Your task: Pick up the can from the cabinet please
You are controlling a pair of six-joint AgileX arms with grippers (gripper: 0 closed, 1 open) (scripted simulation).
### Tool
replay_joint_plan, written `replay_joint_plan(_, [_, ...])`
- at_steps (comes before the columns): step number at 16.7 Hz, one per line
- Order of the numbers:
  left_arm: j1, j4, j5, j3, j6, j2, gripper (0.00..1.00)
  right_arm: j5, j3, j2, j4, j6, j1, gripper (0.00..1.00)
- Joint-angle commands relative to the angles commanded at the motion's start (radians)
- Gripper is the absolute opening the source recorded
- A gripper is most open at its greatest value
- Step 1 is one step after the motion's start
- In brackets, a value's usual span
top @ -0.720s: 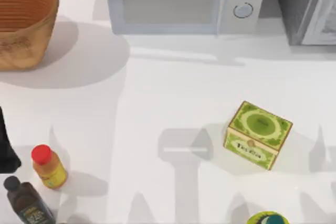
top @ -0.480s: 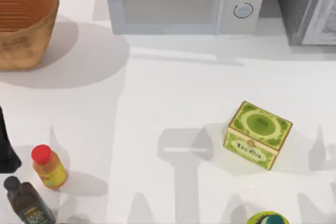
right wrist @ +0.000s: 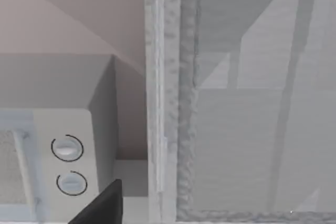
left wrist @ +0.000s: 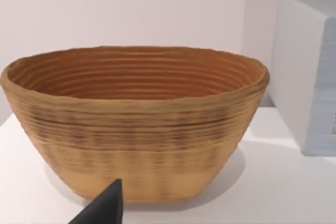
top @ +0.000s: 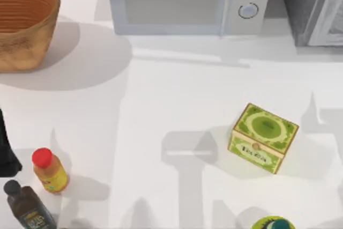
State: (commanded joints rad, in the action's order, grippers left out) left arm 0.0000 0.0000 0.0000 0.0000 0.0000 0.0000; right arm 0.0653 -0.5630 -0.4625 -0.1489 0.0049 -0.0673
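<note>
The can is partly out of view. The grey cabinet stands at the table's back right corner. In the right wrist view its pale front is close, with a vertical frame edge beside the microwave. A dark part of my right gripper pokes in low in that view, short of the cabinet. My left arm sits parked at the table's left edge. A dark part of my left gripper faces the basket.
A microwave stands at the back centre and a wicker basket at the back left. A green tea box lies right of centre. An orange bottle, a dark bottle and the round green-and-yellow-topped can sit along the front.
The arm shadows on the table's right side have shifted toward the back, nearer the cabinet. The objects and the left arm have stayed put.
</note>
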Motion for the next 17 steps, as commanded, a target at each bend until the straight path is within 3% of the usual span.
replay_joint_plan(10, [0.0, 0.0, 0.0, 0.0, 0.0, 0.0, 1.0, 0.102, -0.937, -0.679, -0.207, 0.009, -0.094, 1.0])
replay_joint_plan(14, [0.0, 0.0, 0.0, 0.0, 0.0, 0.0, 1.0, 0.126, -1.139, -0.833, -0.257, 0.011, -0.113, 1.0])
replay_joint_plan(17, [0.0, 0.0, 0.0, 0.0, 0.0, 0.0, 1.0, 0.131, -1.179, -0.865, -0.269, 0.011, -0.117, 1.0])
